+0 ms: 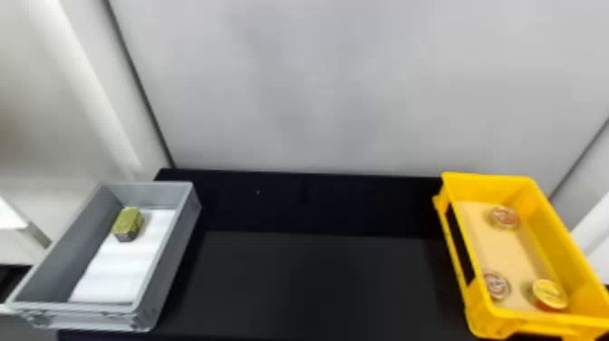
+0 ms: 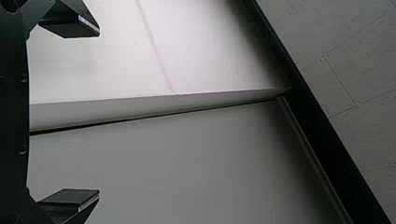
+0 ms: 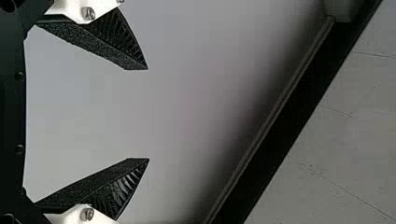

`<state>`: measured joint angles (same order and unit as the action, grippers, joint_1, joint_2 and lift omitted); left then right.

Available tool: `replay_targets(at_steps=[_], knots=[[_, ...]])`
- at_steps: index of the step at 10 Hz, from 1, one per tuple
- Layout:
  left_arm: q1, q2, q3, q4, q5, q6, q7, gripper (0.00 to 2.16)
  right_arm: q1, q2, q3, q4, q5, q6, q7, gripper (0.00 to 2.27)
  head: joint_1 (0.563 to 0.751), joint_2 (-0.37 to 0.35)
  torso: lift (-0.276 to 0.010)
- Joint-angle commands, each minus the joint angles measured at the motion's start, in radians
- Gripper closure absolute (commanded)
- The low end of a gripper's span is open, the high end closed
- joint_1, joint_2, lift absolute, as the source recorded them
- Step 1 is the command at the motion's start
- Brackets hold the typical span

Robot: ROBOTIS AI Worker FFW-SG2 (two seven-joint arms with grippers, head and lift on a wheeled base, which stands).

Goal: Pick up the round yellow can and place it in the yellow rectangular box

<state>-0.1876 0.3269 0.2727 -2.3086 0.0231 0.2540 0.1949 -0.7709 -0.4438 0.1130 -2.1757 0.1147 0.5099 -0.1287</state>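
Observation:
The yellow rectangular box [image 1: 562, 236] stands at the right of the table in the head view. Inside it, near the front right corner, lies a round yellow can [image 1: 549, 294] with a reddish side. Two other round cans with pale, reddish lids share the box, one can [image 1: 504, 217] toward the back and another can [image 1: 497, 285] at the front left. My left gripper [image 2: 99, 113] is open, its fingers wide apart with nothing between them. My right gripper [image 3: 148, 114] is also open and holds nothing.
A grey box [image 1: 176, 240] stands on the left of the black table [image 1: 317, 281]. In it, a yellow-green block-shaped object [image 1: 128, 223] sits at the edge of a white sheet [image 1: 115, 272]. Pale walls [image 1: 344, 81] rise behind the table.

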Motion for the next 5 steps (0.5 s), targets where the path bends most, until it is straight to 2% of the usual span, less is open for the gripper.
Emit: replay_targets(at_steps=[1,5], knots=[[0.004,0.0,0.002,0.0,0.0,-0.004,0.0,0.07,-0.01,-0.01,0.01,-0.004,-0.001,-0.04,-0.003,0.09,0.694,0.054,-0.003],[0.008,0.003,0.004,0.0,0.0,-0.005,0.0,0.07,-0.001,-0.009,0.013,0.004,0.01,-0.069,0.001,0.09,0.694,0.054,-0.003]])
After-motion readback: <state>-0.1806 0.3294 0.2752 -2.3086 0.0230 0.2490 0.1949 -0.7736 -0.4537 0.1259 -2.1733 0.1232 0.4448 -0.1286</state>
